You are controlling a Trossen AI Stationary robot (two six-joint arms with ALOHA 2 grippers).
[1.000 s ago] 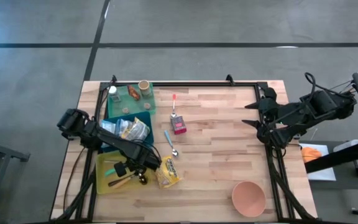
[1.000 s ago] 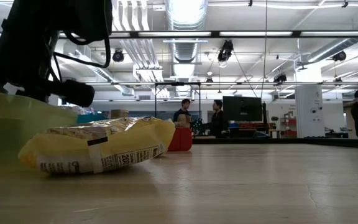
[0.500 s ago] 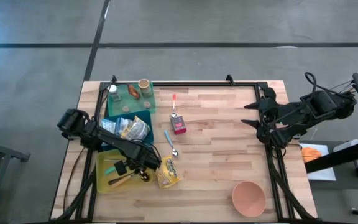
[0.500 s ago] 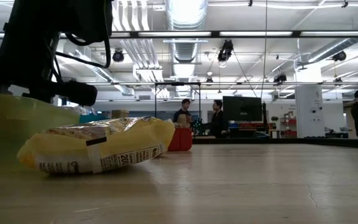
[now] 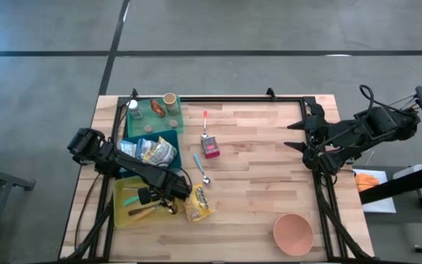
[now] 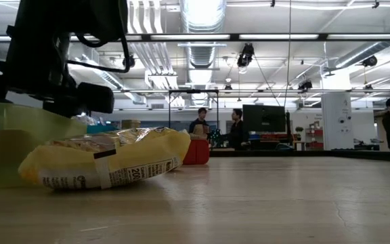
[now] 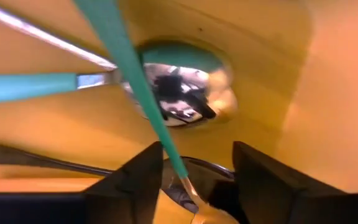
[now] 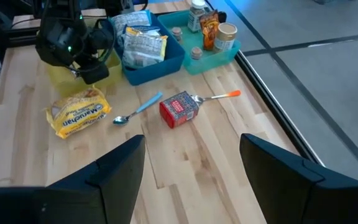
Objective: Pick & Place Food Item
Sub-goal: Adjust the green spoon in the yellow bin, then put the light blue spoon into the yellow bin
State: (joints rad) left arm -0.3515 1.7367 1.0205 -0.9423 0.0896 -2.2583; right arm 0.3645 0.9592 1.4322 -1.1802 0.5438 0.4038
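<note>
Two arms share your table, and only the left one is working: its gripper [image 5: 168, 207] hangs inside the yellow bin [image 5: 121, 192] at the near left, and the left wrist view shows you its fingers [image 7: 126, 183] parted, with cutlery lying in the gap between them but nothing pinched. In that same view you look down on a metal spoon bowl [image 7: 182, 93] with a teal handle resting on the bin floor, a long teal handle [image 7: 129, 78] crossing over it, and a dark-handled utensil [image 7: 36, 158] lying lower along the floor. Your food item, the yellow snack bag [image 5: 197, 203], lies flat on the wood just right of the yellow bin, beside the left gripper and not touched by it; in the low view it sits in front of the bin wall. Farther back you have a blue bin [image 5: 152, 156] with foil packets, and beyond it a teal tray [image 5: 141, 117] with small jars. Near the table's middle a blue-handled spoon [image 5: 201, 169] lies just beside a small red box [image 5: 212, 149], with an orange-tipped spoon [image 5: 205, 125] behind the box. A pink bowl [image 5: 293, 233] sits at the near right. Your right gripper [image 5: 293, 136] waits over the table's right edge, fingers spread and empty.
</note>
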